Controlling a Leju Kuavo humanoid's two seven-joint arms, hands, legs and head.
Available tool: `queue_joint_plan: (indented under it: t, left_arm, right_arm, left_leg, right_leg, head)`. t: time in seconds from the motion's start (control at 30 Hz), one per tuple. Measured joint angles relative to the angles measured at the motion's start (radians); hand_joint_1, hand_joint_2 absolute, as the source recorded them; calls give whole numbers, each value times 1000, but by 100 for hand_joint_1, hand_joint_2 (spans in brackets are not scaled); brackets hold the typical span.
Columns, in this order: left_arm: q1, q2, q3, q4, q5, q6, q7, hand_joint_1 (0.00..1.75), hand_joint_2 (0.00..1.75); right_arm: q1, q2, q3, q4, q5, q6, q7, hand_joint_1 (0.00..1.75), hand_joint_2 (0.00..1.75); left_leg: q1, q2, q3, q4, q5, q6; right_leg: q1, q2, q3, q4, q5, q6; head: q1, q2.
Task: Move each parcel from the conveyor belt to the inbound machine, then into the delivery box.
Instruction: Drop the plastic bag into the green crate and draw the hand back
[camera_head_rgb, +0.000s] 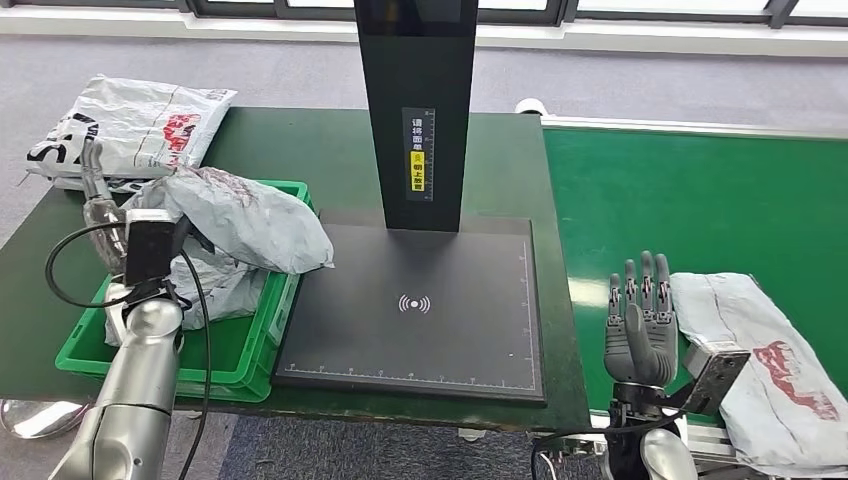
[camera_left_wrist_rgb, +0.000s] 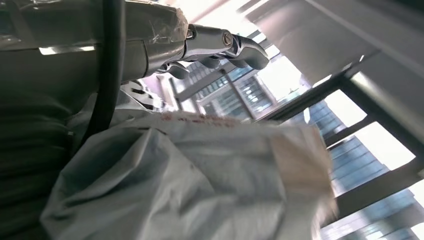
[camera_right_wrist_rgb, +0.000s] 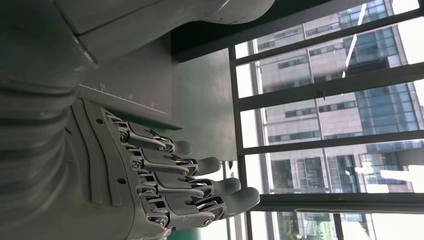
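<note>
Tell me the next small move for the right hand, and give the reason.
Probably shift the right hand sideways onto the grey parcel on the conveyor belt and grip it. The hand stands open beside that parcel, holding nothing, and the scanner plate of the inbound machine lies bare, ready for it.

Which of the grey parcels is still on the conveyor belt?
The grey parcel with a red print beside the right hand. It lies on the green belt; the others are in or behind the green crate.
</note>
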Motion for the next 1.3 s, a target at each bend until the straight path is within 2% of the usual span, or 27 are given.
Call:
queue_joint_plan:
  t: [0.1, 0.23, 0.53, 0.6, 0.67, 0.77, 0.87, 1.1, 1.3]
  left_arm:
    - [35, -17, 3, -92, 97, 14, -50, 0, 0]
    - [78, -33, 4, -193, 145, 32, -79, 0, 0]
    - [108, -48, 4, -271, 154, 31, -81, 0, 0]
    - [107, -49, 4, -275, 129, 16, -43, 0, 87]
    - [103, -46, -2, -268, 40, -19, 57, 0, 175]
    - [79, -26, -23, -217, -153, -94, 246, 0, 175]
    - [21, 9, -30, -91, -313, -155, 354, 0, 175]
    - [-136, 102, -19, 285, -412, -96, 370, 0, 175]
    - [-186, 138, -19, 420, -422, -92, 375, 0, 175]
  right_arm:
    - [1, 0, 0, 7, 0, 0, -3, 0, 175]
    - [2, 0, 0, 15, 0, 0, -4, 0, 175]
    - [0, 0, 0, 20, 0, -2, -3, 0, 175]
    - [-1, -1, 0, 22, 0, -2, 0, 0, 175]
    - [-1, -2, 0, 24, 3, -2, 9, 0, 175]
    - [-1, -4, 0, 27, 11, 0, 25, 0, 175]
    - [-8, -7, 0, 34, 17, 14, 41, 0, 175]
    - [-69, -18, 11, 109, 9, 40, 50, 0, 175]
    - [-95, -20, 15, 143, 5, 42, 49, 0, 175]
  left_leg:
    - [0, 0, 0, 0, 0, 0]
    - [0, 0, 0, 0, -1, -1]
    - [0, 0, 0, 0, 0, -1]
    - [0, 0, 0, 0, 0, -1]
    - [0, 0, 0, 0, 0, -1]
    - [0, 0, 0, 0, 0, -1]
    - [0, 1, 0, 0, 0, -1]
    - [1, 4, 1, 0, 2, -4]
    - [2, 3, 0, 0, 2, -4]
  right_leg:
    - [0, 0, -1, 0, 0, 0]
    - [1, 0, -1, 0, -1, -1]
    - [1, 0, -1, 0, -1, -1]
    - [1, 0, -1, 0, -1, -1]
    - [1, 0, -1, 0, -1, -1]
    - [1, 0, -1, 0, -1, -1]
    - [1, 1, -1, 0, 0, -1]
    - [3, 4, -2, 1, 2, -4]
    - [4, 4, -2, 1, 2, -4]
  head:
    - [0, 0]
    - [0, 0]
    - [0, 0]
    - [0, 0]
    - [0, 0]
    - [0, 0]
    - [0, 0]
    - [0, 0]
    - [0, 0]
